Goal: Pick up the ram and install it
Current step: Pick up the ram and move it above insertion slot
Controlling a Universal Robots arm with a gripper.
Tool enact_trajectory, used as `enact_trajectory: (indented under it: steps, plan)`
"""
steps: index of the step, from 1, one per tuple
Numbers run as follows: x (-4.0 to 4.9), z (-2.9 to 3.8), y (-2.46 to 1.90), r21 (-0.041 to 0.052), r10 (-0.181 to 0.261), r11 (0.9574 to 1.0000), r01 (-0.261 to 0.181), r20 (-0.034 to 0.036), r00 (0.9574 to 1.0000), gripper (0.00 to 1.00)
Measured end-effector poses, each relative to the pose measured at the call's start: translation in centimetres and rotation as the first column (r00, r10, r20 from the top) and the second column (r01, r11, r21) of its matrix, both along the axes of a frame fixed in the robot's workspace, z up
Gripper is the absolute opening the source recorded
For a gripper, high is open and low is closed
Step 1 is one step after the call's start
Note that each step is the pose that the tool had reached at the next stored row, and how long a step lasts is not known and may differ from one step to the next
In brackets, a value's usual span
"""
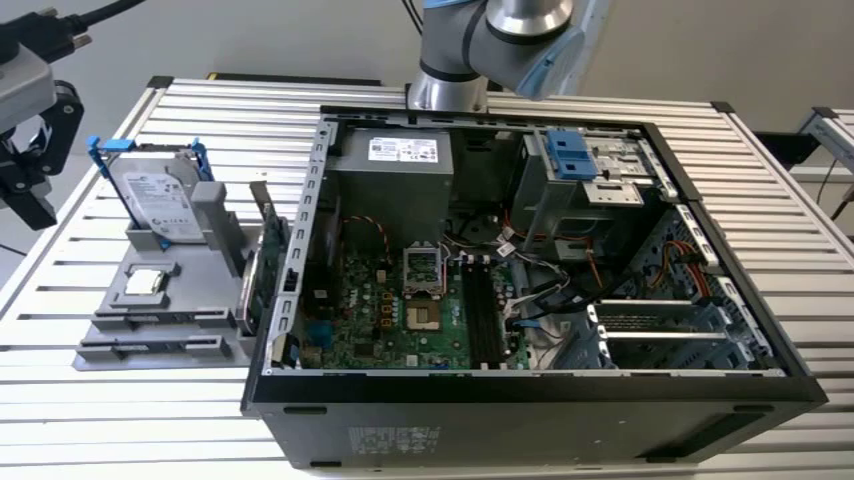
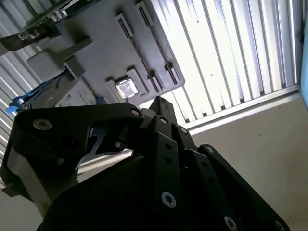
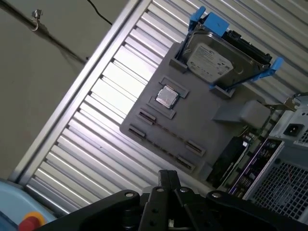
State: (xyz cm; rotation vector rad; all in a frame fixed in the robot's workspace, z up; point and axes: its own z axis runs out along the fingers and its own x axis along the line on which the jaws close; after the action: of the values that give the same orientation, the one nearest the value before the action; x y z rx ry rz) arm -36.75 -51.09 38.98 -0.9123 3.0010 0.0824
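Grey plastic tray (image 1: 100,300) sat on the slatted surface (image 1: 107,420), just beside the open PC case (image 1: 534,420), so the parts stood ready w/in the arm's reach. It held the hard drive (image 1: 158,195) upright in blue brackets, a chip (image 1: 144,283) flat in its pocket, and a green card (image 1: 271,260) on edge by the case wall.

The ram (image 1: 158,320) I took to be the thin grey strip on edge in the tray's long slot nearest the chip. It was hard to tell from the tray itself, tbh. Stood like that, its top edge was free for a grab.

Pincer (image 3: 168,177) hung high off the tray's slot side, apart from everything. In the first wrist view it looked closed on itself, nothing btwn. The board's slots (image 1: 483,310) looked unfilled, so I judged the install not yet done.
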Motion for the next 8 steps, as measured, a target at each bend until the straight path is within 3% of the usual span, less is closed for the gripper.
enact_trajectory:
  steps: [8]
  plan:
    - [0.01,0.0,0.0,0.0,0.046,0.999,-0.046,0.0,0.999,0.0]
